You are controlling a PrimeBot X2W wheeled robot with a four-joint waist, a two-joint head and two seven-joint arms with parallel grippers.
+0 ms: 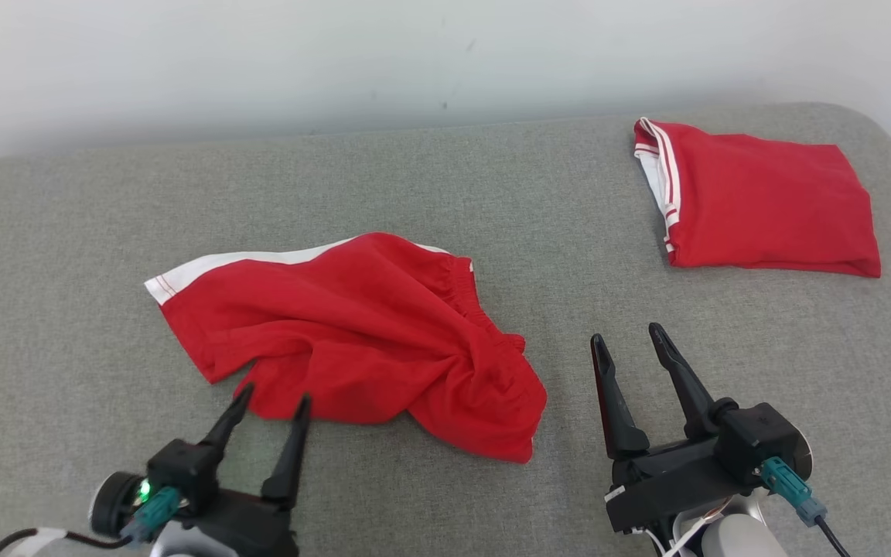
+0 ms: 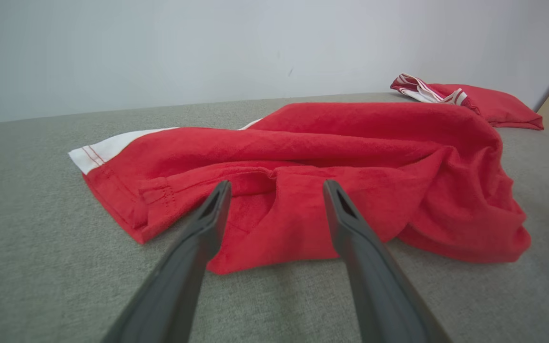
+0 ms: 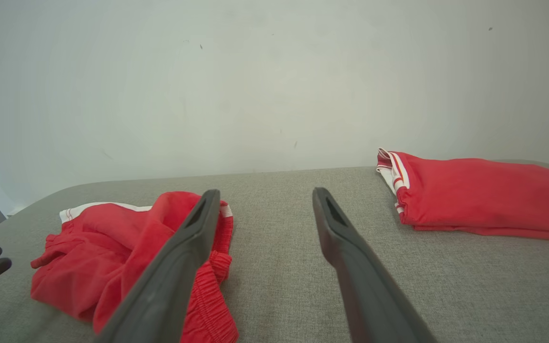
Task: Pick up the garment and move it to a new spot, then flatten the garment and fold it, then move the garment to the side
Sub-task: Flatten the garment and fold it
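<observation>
The left gripper (image 1: 275, 393) stands wide open with nothing between its fingers. Its tips reach the near edge of the garment (image 1: 353, 333), and in the left wrist view they (image 2: 277, 186) straddle a raised fold there; whether they touch the cloth I cannot tell. The right gripper (image 1: 626, 335) is also fully spread and holds nothing, poised over bare surface just right of the garment.

The garment is a pair of red shorts lying rumpled at the middle of the grey padded surface (image 1: 66, 371). Its long axis runs from far left to near right. A white-banded leg hem (image 1: 182, 277) points far left, and the gathered waistband (image 1: 467, 298) lies along the right side. The near right end is bunched into thick folds.

A folded red garment (image 1: 770, 201) sits well apart at the far right, near the surface's rounded corner. Open grey surface lies to the left, along the near edge, and between the two garments. A pale wall (image 1: 445, 54) bounds the far side.
</observation>
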